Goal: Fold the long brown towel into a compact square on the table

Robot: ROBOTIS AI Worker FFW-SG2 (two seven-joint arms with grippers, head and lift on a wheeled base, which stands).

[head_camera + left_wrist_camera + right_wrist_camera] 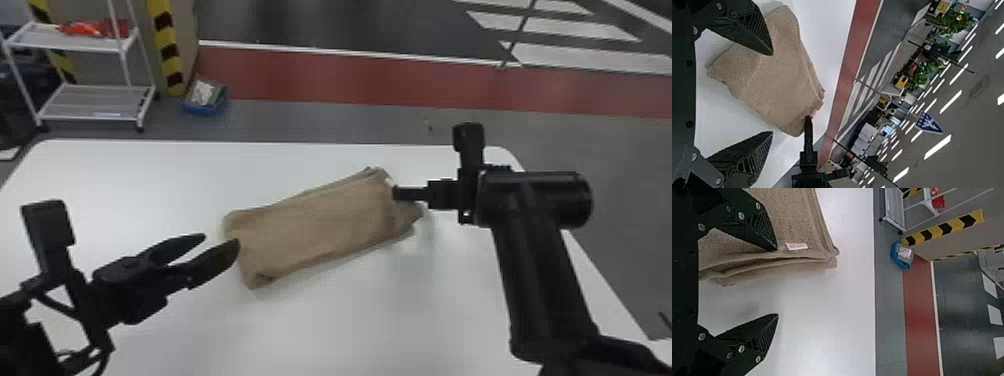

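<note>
The left gripper [221, 238] is near the left end of the brown towel [315, 220], fingers parted; the right gripper [396, 193], also spread, is at its right end.

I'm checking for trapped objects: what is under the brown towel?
The brown towel lies on the white table, which shows around it. Stacked layers are visible along one edge. The table directly beneath is covered, so anything trapped there cannot be seen.
</note>
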